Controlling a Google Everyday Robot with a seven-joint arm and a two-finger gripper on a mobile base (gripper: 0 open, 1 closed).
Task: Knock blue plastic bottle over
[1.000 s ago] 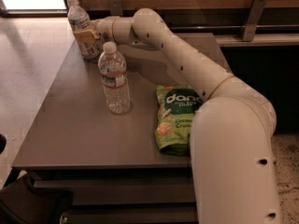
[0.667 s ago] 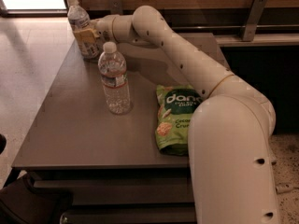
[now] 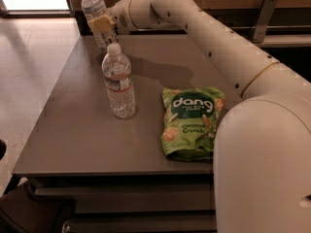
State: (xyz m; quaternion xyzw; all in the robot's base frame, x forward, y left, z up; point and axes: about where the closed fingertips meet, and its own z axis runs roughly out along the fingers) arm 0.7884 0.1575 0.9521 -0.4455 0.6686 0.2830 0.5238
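Observation:
The blue plastic bottle [image 3: 93,6] is at the table's far left corner, its white cap leaning to the left. My gripper [image 3: 103,27] reaches in from the right and its yellowish fingers [image 3: 99,23] are closed around the bottle's middle. My arm [image 3: 218,47] stretches from the near right across the table's back.
A clear ribbed water bottle [image 3: 118,81] with a red-and-white label stands upright on the dark table [image 3: 73,135], just in front of my gripper. A green Dang snack bag [image 3: 192,123] lies flat to its right. Pale floor [image 3: 29,72] lies left of the table.
My gripper has moved to the right and a little up with the blue plastic bottle in it. The bottle now leans more. The water bottle and snack bag have not moved.

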